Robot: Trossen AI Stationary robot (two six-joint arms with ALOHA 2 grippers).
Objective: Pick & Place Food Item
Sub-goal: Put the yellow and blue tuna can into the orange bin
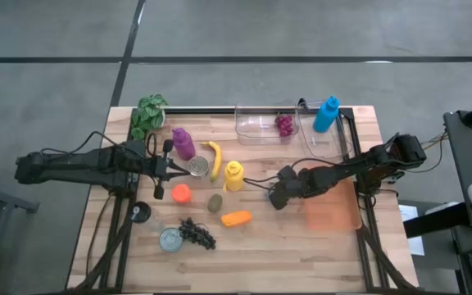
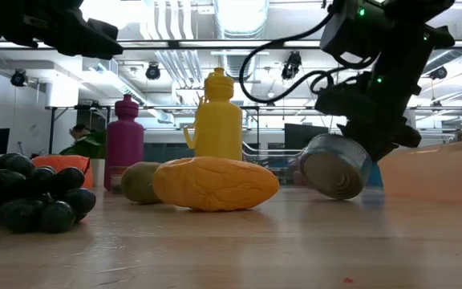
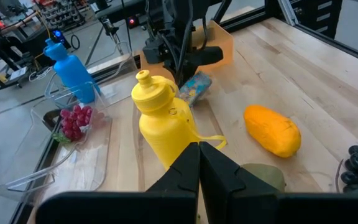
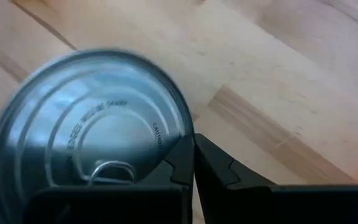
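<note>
A silver tin can with a pull-tab lid stands tilted on the wood, its lower edge on the table; it also shows in the low view and, with a blue and yellow label, in the left wrist view. My right gripper is shut on its rim, near the table's middle. My left gripper is shut and hovers at the table's left, facing the yellow bottle. An orange food item and a kiwi lie nearby. My right gripper comes at the can from above, slanting down. The fingers are shut on the rim of the can's lid. The can leans tilted under the gripper with its lower edge on the table. The rim is pinched between the fingers.
Purple bottle, banana, a second can, red-orange piece, black grapes, a jar and green leaves crowd the left half. Clear bins with red grapes, a blue bottle and an orange board sit right.
</note>
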